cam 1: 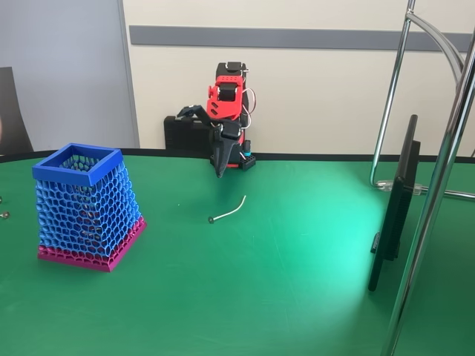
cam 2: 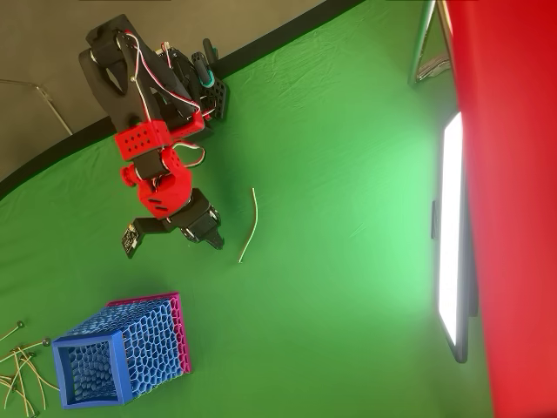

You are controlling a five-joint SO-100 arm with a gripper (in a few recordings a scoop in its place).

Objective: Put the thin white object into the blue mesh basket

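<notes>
Overhead view alone shows loose strands point(cam 2: 22, 370) beside the blue mesh basket point(cam 2: 122, 361).

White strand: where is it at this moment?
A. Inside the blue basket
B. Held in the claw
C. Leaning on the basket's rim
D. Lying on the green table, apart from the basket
D: the strand lies flat on the green table, clear of the basket, with the claw above the table and nothing between its fingers.

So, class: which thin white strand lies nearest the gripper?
The lone thin white object beside the gripper; the other strands are bunched past the blue mesh basket.
</notes>
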